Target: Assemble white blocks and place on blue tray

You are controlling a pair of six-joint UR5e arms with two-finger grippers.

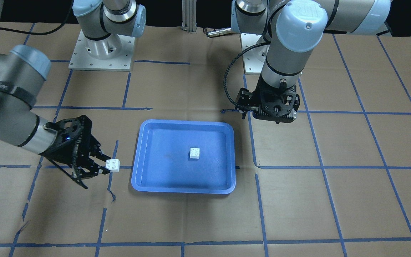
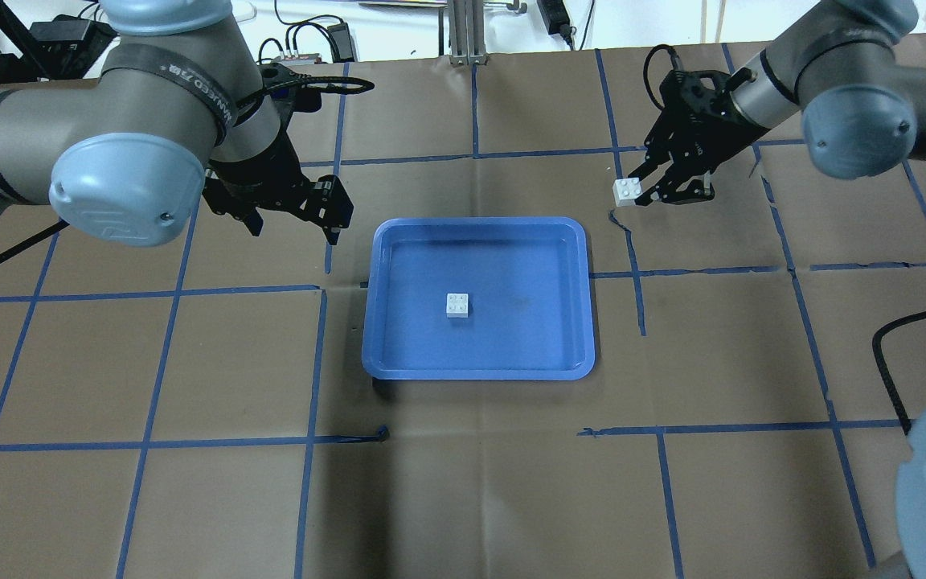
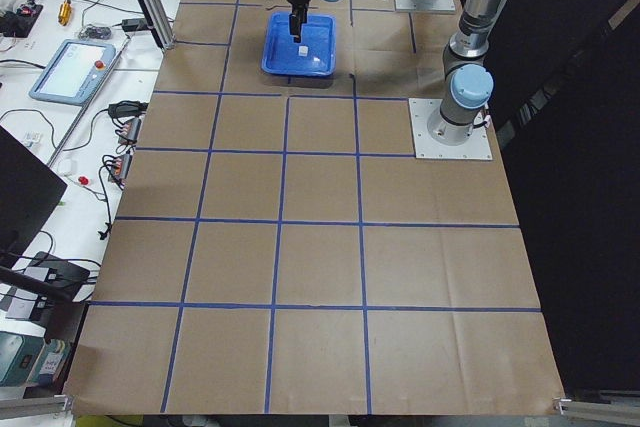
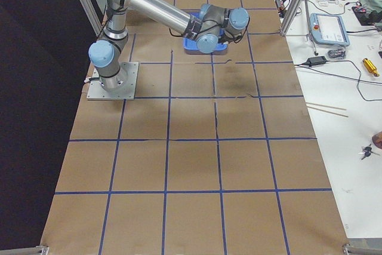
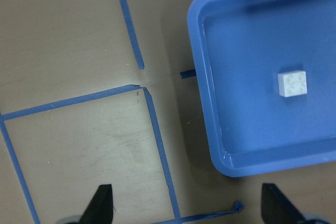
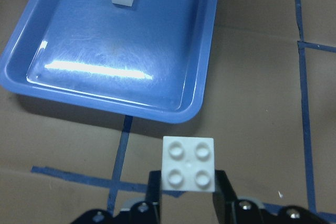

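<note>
The right gripper (image 2: pixel 646 191) is clamped on one white block (image 2: pixel 628 191), studs up, in the upper right of the overhead view. The block sticks out past the fingertips towards the tray (image 2: pixel 479 223) and appears to be lifted off the table (image 2: pixel 190 498). It sits outside the tray, just beyond its upper right corner.

The left gripper (image 2: pixel 292 215) hangs at the upper left of that view, beside the tray's upper left corner. Its fingers are spread apart with nothing between them, as its own wrist camera shows.

The second block (image 2: pixel 457 305) lies alone on the tray floor, studs up, a little left of centre. It is well apart from both grippers.

By my reckoning the task is about halfway. One block is already on the tray and the other is in hand, but the two are not yet joined. What is left is to carry the held block over the tray, line it up on the studs below, press it home and let go.
</note>
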